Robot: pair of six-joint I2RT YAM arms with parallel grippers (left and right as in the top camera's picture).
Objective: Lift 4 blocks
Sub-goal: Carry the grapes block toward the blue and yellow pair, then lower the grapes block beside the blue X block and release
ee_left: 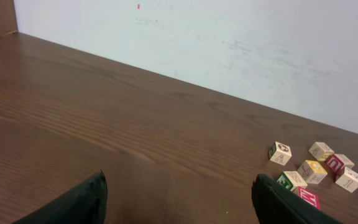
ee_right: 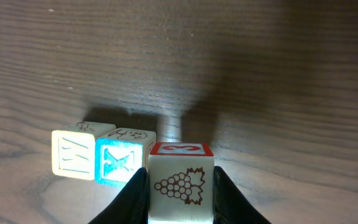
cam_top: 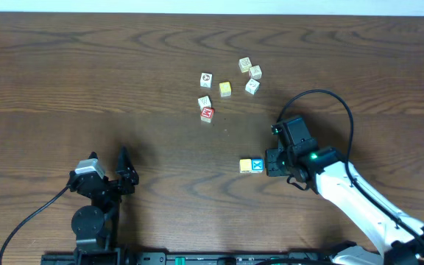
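In the right wrist view, my right gripper (ee_right: 181, 176) is shut on a whitish block (ee_right: 180, 190) with a red grape outline and a red-rimmed top. Just left of it on the table stand a blue block with a white X (ee_right: 115, 162) and a yellow block (ee_right: 73, 154), touching each other. From overhead the yellow block (cam_top: 246, 165) and blue block (cam_top: 258, 165) lie right next to my right gripper (cam_top: 270, 163), which hides the held block. A red block (cam_top: 207, 113) sits farther back, with a whitish one (cam_top: 204, 102) behind it. My left gripper (cam_top: 124, 174) is open and holds nothing.
Several more small cubes (cam_top: 252, 86) lie scattered at the back centre, including a paler yellow one (cam_top: 225, 89). The left wrist view shows this cluster (ee_left: 312, 171) at its right edge, and a pale wall (ee_left: 229, 43) beyond the table's far edge. A black cable (cam_top: 322, 94) loops behind the right arm.
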